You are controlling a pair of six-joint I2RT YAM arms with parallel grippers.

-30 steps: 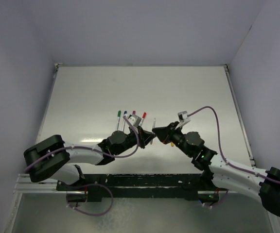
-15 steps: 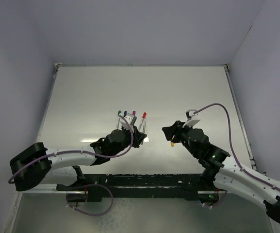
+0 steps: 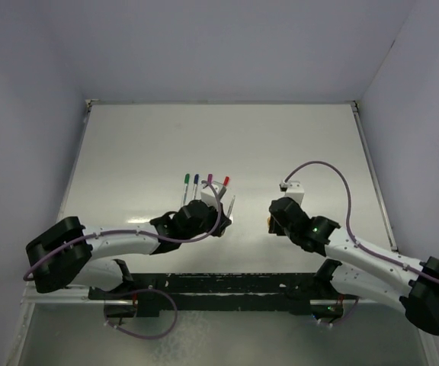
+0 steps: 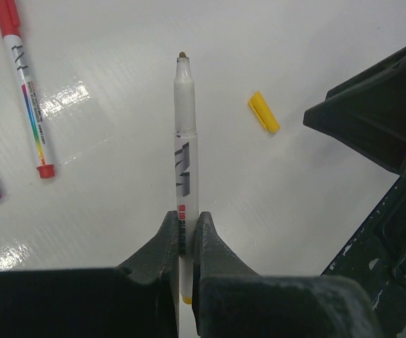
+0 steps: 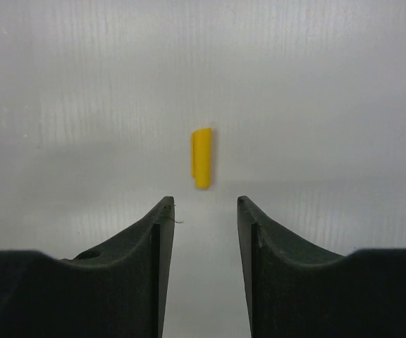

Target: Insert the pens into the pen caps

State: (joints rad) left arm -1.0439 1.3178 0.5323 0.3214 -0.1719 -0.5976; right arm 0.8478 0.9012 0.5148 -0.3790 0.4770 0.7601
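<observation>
My left gripper point(image 4: 182, 222) is shut on the lower barrel of an uncapped white-grey pen point(image 4: 185, 141), whose bare tip points away from the wrist, just above the table. A stubby yellow cap point(image 4: 263, 112) lies loose on the table to the right of that tip. In the right wrist view the same yellow cap point(image 5: 201, 157) lies just beyond my right gripper point(image 5: 204, 202), which is open with nothing between its fingers. From above, the left gripper point(image 3: 221, 216) and the right gripper point(image 3: 275, 216) stand apart, with the cap point(image 3: 270, 222) by the right one.
Several capped pens lie side by side behind the left gripper: green point(image 3: 185, 183), blue point(image 3: 195, 181), magenta point(image 3: 209, 180) and red point(image 3: 225, 183). The red-capped pen point(image 4: 23, 91) shows at the left of the left wrist view. The right arm's cable point(image 3: 334, 179) loops above the table.
The grippers had met at the table's middle and have since drawn apart. The right gripper opened, and the yellow cap now lies on the table. The left still holds its pen.
</observation>
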